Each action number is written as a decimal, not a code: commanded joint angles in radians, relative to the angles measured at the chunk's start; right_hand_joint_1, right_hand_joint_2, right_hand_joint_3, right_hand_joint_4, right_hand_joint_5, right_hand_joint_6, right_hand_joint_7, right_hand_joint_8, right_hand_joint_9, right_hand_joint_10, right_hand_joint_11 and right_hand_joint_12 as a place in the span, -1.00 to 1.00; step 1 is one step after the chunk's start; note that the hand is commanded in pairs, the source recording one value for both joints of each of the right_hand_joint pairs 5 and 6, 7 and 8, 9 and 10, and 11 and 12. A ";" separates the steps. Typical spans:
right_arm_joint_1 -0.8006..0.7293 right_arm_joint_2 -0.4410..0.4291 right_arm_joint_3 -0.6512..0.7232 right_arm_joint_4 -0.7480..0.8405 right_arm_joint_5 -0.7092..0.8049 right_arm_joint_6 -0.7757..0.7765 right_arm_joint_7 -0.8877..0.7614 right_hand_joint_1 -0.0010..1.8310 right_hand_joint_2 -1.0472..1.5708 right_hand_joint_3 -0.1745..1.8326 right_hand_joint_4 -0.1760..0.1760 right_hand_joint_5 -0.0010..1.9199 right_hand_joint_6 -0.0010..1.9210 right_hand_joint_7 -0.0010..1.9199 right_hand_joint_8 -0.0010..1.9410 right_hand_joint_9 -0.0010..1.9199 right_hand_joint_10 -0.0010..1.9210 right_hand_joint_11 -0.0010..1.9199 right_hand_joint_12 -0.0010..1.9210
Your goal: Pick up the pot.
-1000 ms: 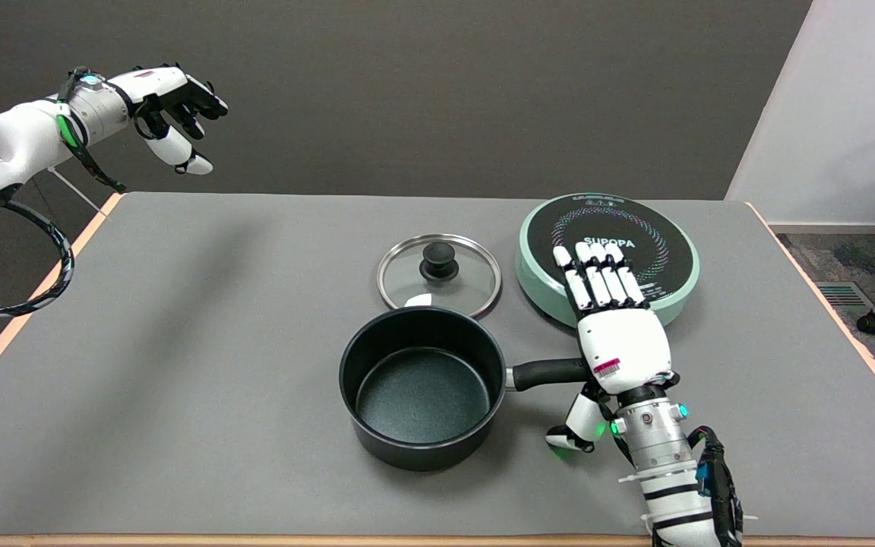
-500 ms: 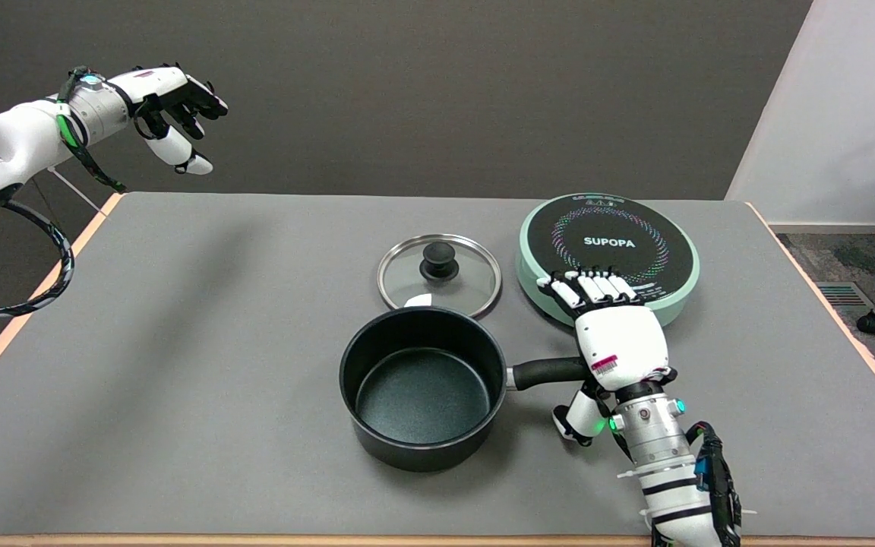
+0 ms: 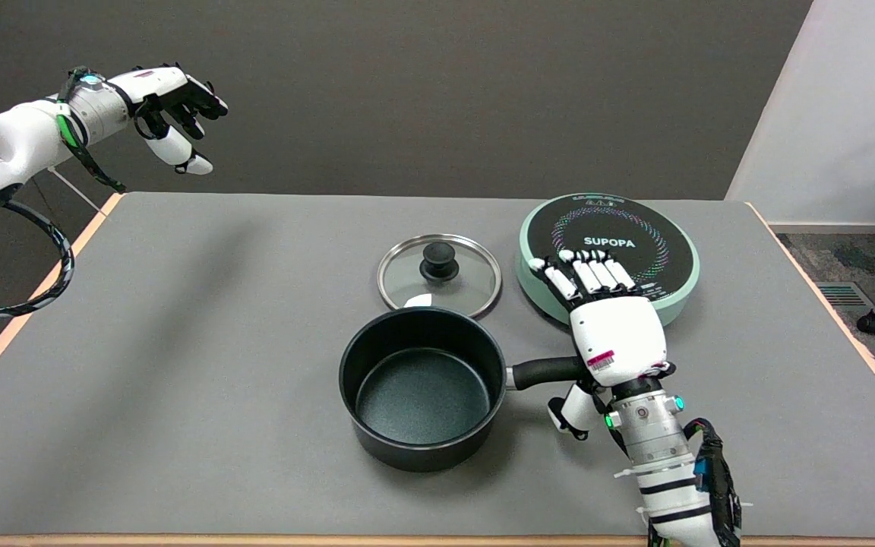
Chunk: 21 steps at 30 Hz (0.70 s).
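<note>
The black pot (image 3: pixel 422 387) stands upright on the grey table (image 3: pixel 217 342), its black handle (image 3: pixel 548 372) pointing right. My right hand (image 3: pixel 608 334) hovers palm down over the outer end of that handle and hides it. Its fingers (image 3: pixel 585 277) bend forward and down past the handle's far side, above the near rim of the cooker. The thumb (image 3: pixel 570 410) hangs below the handle on the near side. Whether the palm touches the handle is not visible, and the fingers do not wrap it. The pot rests flat on the table.
A glass lid (image 3: pixel 439 275) with a black knob lies just behind the pot. A round mint-green induction cooker (image 3: pixel 608 254) sits at the back right, close under my fingers. The idle left hand (image 3: pixel 168 106) hangs in the air at the upper left.
My right fingers went from straight to bent downward, and the thumb drew in closer to the handle. The hand shifted slightly left. The pot stayed put.
</note>
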 commanded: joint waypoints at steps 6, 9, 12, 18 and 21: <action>-0.071 -0.042 -0.053 0.061 -0.076 0.044 -0.123 0.34 -0.71 0.62 1.00 -0.72 -0.72 -0.72 -0.72 -0.72 -0.72 -0.72 -0.72; -0.078 -0.053 -0.054 0.053 -0.058 0.032 -0.120 0.34 -0.70 0.60 1.00 -0.73 -0.73 -0.73 -0.73 -0.73 -0.73 -0.73 -0.73; -0.086 -0.053 -0.055 0.051 -0.018 0.020 -0.115 0.34 -0.70 0.59 1.00 -0.74 -0.74 -0.74 -0.74 -0.74 -0.74 -0.74 -0.74; -0.099 -0.052 -0.055 0.053 0.042 0.006 -0.122 0.34 -0.69 0.58 1.00 -0.74 -0.74 -0.74 -0.75 -0.74 -0.74 -0.74 -0.74; -0.099 -0.053 -0.052 0.051 0.062 0.007 -0.122 0.34 -0.69 0.56 1.00 -0.75 -0.75 -0.75 -0.76 -0.75 -0.75 -0.75 -0.75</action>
